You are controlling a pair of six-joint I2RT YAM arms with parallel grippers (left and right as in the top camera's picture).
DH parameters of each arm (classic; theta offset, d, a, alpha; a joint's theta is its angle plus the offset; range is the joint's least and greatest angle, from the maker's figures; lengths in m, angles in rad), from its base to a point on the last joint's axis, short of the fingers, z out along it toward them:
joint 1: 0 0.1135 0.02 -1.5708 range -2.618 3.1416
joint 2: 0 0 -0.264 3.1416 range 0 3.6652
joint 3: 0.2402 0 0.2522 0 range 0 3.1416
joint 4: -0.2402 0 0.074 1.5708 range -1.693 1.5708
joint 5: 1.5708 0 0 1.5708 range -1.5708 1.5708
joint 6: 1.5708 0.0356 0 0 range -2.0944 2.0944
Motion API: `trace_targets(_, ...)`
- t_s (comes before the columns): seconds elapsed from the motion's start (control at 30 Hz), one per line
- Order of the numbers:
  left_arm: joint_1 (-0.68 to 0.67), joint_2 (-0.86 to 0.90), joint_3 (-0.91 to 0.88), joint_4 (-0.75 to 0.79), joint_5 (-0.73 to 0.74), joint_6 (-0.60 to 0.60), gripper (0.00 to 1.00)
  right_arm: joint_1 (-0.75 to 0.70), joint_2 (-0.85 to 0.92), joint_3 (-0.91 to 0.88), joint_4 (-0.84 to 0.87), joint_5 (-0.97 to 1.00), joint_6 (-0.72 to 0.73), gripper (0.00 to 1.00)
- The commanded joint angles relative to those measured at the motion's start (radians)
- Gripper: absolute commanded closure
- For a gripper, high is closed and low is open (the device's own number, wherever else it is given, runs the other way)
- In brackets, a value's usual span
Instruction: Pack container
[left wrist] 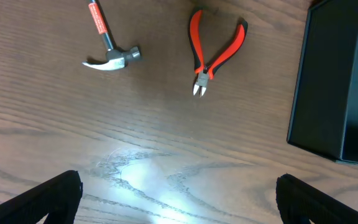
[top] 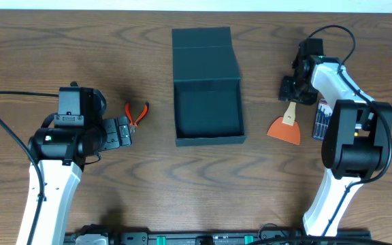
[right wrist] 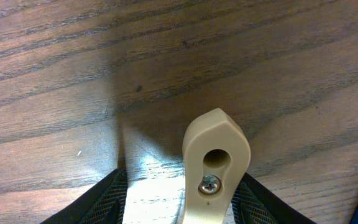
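Note:
The container (top: 207, 112), a dark teal-grey box, lies open at the table's middle with its lid flap (top: 203, 54) folded back, and its near wall shows in the left wrist view (left wrist: 328, 81). A scraper (top: 286, 126) with an orange blade and a cream handle (right wrist: 216, 155) lies to its right. My right gripper (top: 292, 95) (right wrist: 182, 202) straddles that handle, open: the right finger (right wrist: 260, 205) touches it and the left finger (right wrist: 101, 202) stands off with a gap. My left gripper (top: 129, 131) (left wrist: 179, 199) hangs wide open over bare wood, just short of the red-handled pliers (top: 137, 112) (left wrist: 213, 53).
A small hammer (left wrist: 110, 56) with a red handle lies left of the pliers; the left arm hides it from overhead. A blue and white tool pack (top: 320, 117) lies by the right arm, right of the scraper. The table's far edge runs behind the lid.

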Motion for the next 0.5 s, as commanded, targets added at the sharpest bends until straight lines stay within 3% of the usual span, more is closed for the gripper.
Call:
trace_targets(0.0,0.0,-0.003,0.02,-0.003,-0.015,0.006,0.02,0.007,0.069,-0.068,-0.009,-0.024,0.003,0.47)
trace_targets(0.07,0.0,-0.003,0.02,-0.003,-0.015,0.006,0.02,0.007,0.069,-0.07,-0.012,-0.024,0.003,0.49)
trace_targets(0.17,0.0,-0.003,0.02,-0.003,-0.015,0.006,0.02,0.007,0.069,-0.07,-0.018,-0.024,0.003,0.64)
trace_targets(0.3,0.0,-0.003,0.02,-0.003,-0.015,0.006,0.01,0.007,0.069,-0.07,-0.029,-0.024,0.003,0.7)
trace_targets(0.47,0.0,-0.003,0.02,-0.003,-0.015,0.006,0.02,0.007,0.069,-0.071,-0.042,-0.024,0.003,0.87)
